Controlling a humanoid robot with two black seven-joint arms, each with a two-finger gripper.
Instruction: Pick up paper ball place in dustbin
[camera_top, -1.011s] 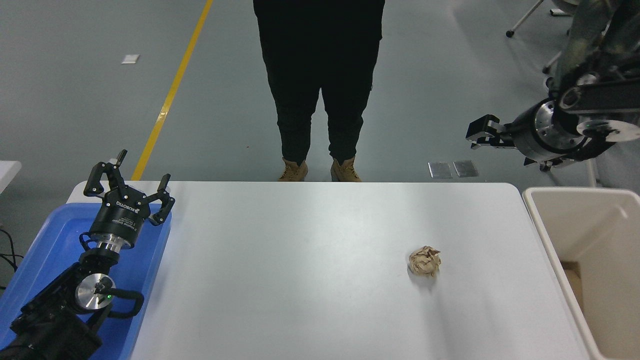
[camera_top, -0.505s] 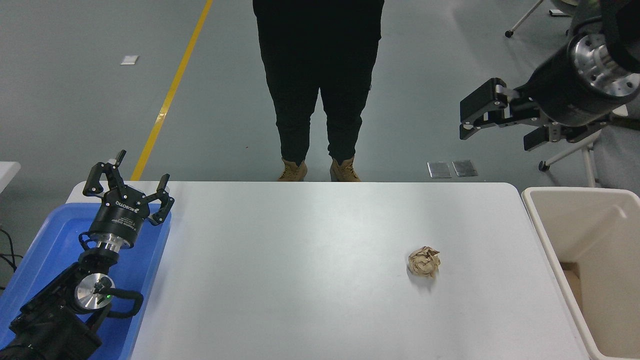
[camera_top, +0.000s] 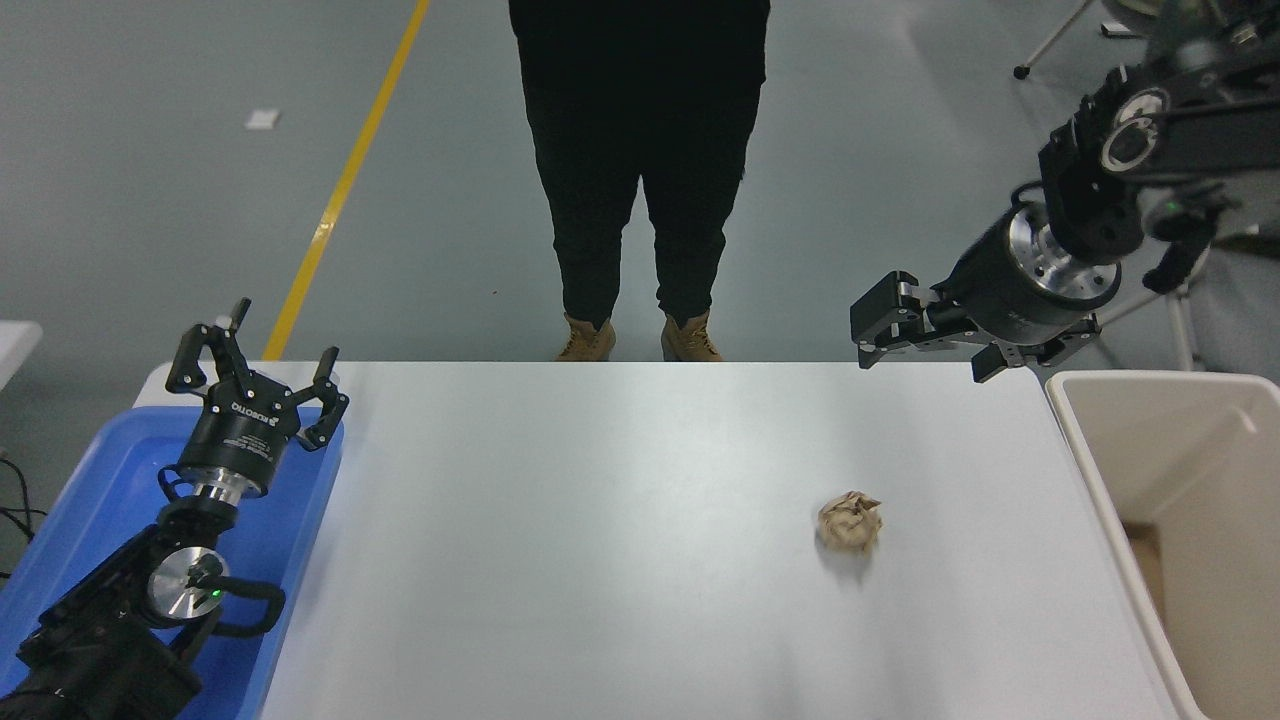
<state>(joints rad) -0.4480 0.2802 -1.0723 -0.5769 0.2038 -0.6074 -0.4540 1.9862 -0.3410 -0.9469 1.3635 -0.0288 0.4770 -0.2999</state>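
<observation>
The tan-brown crumpled paper ball lies on the white table, right of the middle. The beige dustbin stands at the table's right edge, its mouth open. My right gripper hangs in the air above the table's far right edge, up and back from the ball and just left of the dustbin's far corner. Its jaws are open and empty. My left gripper is parked open over the blue tray at the lower left.
A shallow blue tray sits at the table's left end under the left arm. A person in black trousers and tan boots stands at the far side. A piece of brown card lies in the dustbin.
My right arm has swung up and then down and left; the gripper now sits closer to the table's far right edge. The ball and left arm have not moved.
</observation>
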